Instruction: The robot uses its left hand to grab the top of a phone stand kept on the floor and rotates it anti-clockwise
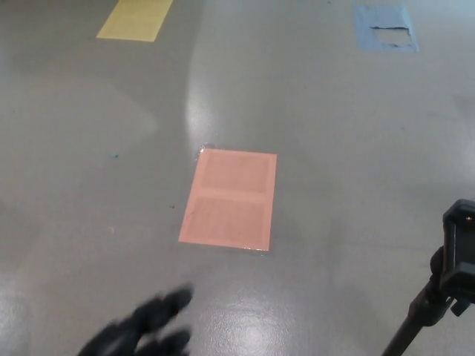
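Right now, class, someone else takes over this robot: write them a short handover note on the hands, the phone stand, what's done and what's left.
Left hand: low at the bottom edge, blurred, holding nothing; fingers' state unclear.
Right hand: not in view.
Phone stand: upright at the right edge, well apart from the left hand.
Floor: orange patch in the middle, yellow patch and blue patch farther off.
Done: the stand's top grabbed, turned and let go.
Left: only finish drawing the left hand back.
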Tool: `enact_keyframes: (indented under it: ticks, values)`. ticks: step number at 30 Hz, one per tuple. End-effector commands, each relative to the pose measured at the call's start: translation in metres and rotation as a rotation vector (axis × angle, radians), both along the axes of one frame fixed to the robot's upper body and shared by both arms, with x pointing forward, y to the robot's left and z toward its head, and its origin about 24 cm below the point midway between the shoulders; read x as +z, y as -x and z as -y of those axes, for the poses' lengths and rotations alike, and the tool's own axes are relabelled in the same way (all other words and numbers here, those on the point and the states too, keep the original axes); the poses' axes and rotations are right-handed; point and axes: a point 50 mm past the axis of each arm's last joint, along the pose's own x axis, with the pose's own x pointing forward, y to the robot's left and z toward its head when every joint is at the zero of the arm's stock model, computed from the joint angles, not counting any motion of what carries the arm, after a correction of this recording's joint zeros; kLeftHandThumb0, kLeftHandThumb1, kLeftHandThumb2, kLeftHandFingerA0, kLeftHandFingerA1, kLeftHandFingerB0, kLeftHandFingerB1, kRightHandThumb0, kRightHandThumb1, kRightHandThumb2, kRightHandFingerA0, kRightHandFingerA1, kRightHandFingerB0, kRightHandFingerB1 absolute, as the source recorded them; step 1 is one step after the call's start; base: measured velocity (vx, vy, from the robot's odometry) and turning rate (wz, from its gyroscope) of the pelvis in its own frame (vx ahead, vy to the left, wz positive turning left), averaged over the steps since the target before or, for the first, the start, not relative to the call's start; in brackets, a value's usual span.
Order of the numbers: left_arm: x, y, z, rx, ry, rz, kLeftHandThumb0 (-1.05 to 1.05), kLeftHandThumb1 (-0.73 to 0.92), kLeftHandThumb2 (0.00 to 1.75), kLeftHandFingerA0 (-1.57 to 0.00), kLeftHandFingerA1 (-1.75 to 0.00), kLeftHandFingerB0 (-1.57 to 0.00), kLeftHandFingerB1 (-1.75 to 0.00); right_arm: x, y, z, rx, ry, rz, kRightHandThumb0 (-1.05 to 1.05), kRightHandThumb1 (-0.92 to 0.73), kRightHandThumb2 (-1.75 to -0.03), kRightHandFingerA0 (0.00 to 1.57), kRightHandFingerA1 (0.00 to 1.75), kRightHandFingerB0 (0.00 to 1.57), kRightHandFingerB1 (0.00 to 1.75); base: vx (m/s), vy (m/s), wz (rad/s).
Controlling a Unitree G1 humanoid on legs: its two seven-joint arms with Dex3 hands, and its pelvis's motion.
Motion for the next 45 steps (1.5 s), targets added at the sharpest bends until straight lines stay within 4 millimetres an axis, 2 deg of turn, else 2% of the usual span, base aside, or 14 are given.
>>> enact_keyframes:
  ticks: [1, 9, 10, 15, 17, 18, 28, 29, 32, 34, 37, 41, 43, 45]
  values:
    - [-0.055, 0.114, -0.075, 0.034, -0.439, -0.076, -0.72, 0.47, 0.85, 0.0, -0.22, 0.0, -0.14, -0.013, 0.063, 0.002, -0.059, -0.02, -0.082, -0.54, -0.84, -0.65, 0.62, 0.49, 0.39, 0.34, 0.0, 0.0, 0.0]
    - [-0.08, 0.128, -0.099, 0.073, -0.573, -0.238, -0.73, 0.45, 0.85, 0.0, -0.21, 0.0, -0.15, -0.013, 0.053, -0.001, -0.044, -0.012, -0.06, -0.53, -0.84, -0.66, 0.66, 0.55, 0.39, 0.33, 0.0, 0.0, 0.0]
    - [-0.081, 0.128, -0.101, 0.083, -0.563, -0.245, -0.73, 0.58, 0.58, 0.0, -0.23, 0.0, -0.2, -0.012, 0.053, -0.002, -0.034, -0.01, -0.052, -0.53, -0.84, -0.66, 0.68, 0.53, 0.39, 0.33, 0.0, 0.0, 0.0]
    - [-0.084, 0.127, -0.109, 0.114, -0.544, -0.267, -0.72, 0.45, 0.86, -0.01, -0.21, -0.01, -0.17, -0.012, 0.05, -0.003, -0.023, -0.011, -0.041, -0.53, -0.84, -0.66, 0.67, 0.54, 0.39, 0.33, 0.0, 0.0, 0.0]
    - [-0.084, 0.126, -0.11, 0.111, -0.551, -0.27, -0.76, 0.58, 0.58, 0.0, -0.24, 0.0, -0.21, -0.012, 0.049, -0.003, -0.019, -0.004, -0.037, -0.53, -0.83, -0.65, 0.69, 0.53, 0.4, 0.34, 0.0, 0.0, 0.0]
    - [-0.085, 0.126, -0.11, 0.11, -0.554, -0.272, -0.73, 0.45, 0.86, -0.02, -0.22, -0.02, -0.17, -0.012, 0.048, -0.003, -0.03, -0.007, -0.038, -0.52, -0.83, -0.65, 0.67, 0.54, 0.38, 0.33, 0.0, 0.0, 0.0]
    - [-0.086, 0.114, -0.114, 0.126, -0.557, -0.258, -0.77, 0.48, 0.87, -0.04, -0.22, -0.05, -0.14, -0.01, 0.034, -0.003, -0.058, -0.023, -0.025, -0.55, -0.7, -0.98, 0.57, 0.62, 0.28, 0.47, 0.0, 0.0, 0.0]
    - [-0.086, 0.11, -0.115, 0.133, -0.558, -0.252, -0.76, 0.47, 0.86, -0.05, -0.22, -0.07, -0.16, -0.009, 0.029, -0.003, -0.058, -0.019, -0.012, -0.52, -0.83, -0.65, 0.65, 0.5, 0.37, 0.33, 0.0, 0.0, 0.0]
    - [-0.086, 0.106, -0.118, 0.138, -0.571, -0.26, -0.74, 0.45, 0.88, -0.03, -0.23, -0.03, -0.18, -0.008, 0.023, -0.003, -0.048, -0.002, 0.004, -0.52, -0.83, -0.65, 0.67, 0.5, 0.37, 0.33, 0.0, 0.0, 0.0]
    - [-0.087, 0.103, -0.121, 0.128, -0.592, -0.273, -0.81, 0.58, 0.59, -0.02, -0.26, 0.0, -0.23, -0.007, 0.02, -0.003, -0.046, -0.007, 0.008, -0.51, -0.83, -0.65, 0.65, 0.49, 0.37, 0.33, 0.0, 0.0, 0.0]
    - [-0.089, 0.097, -0.127, 0.086, -0.668, -0.3, -0.8, 0.5, 0.9, -0.03, -0.23, -0.03, -0.13, -0.005, 0.013, -0.003, -0.015, 0.015, 0.028, -0.52, -0.83, -0.65, 0.67, 0.47, 0.37, 0.33, 0.0, 0.0, 0.0]
    - [-0.091, 0.091, -0.131, 0.063, -0.726, -0.33, -0.8, 0.52, 0.9, -0.06, -0.36, -0.06, -0.17, -0.003, 0.004, -0.003, -0.021, 0.004, 0.038, -0.51, -0.83, -0.65, 0.64, 0.47, 0.36, 0.33, 0.0, 0.0, 0.0]
    - [-0.091, 0.087, -0.132, 0.035, -0.758, -0.331, -0.77, 0.51, 0.91, -0.03, -0.39, -0.02, -0.2, -0.002, 0.0, -0.003, -0.028, 0.008, 0.045, -0.56, -0.69, -0.95, 0.57, 0.58, 0.32, 0.47, 0.0, 0.0, 0.0]
    - [-0.091, 0.086, -0.131, 0.028, -0.761, -0.326, -0.77, 0.51, 0.91, -0.03, -0.4, -0.01, -0.19, -0.002, 0.0, -0.004, -0.029, 0.011, 0.049, -0.52, -0.83, -0.65, 0.65, 0.44, 0.37, 0.33, 0.0, 0.0, 0.0]
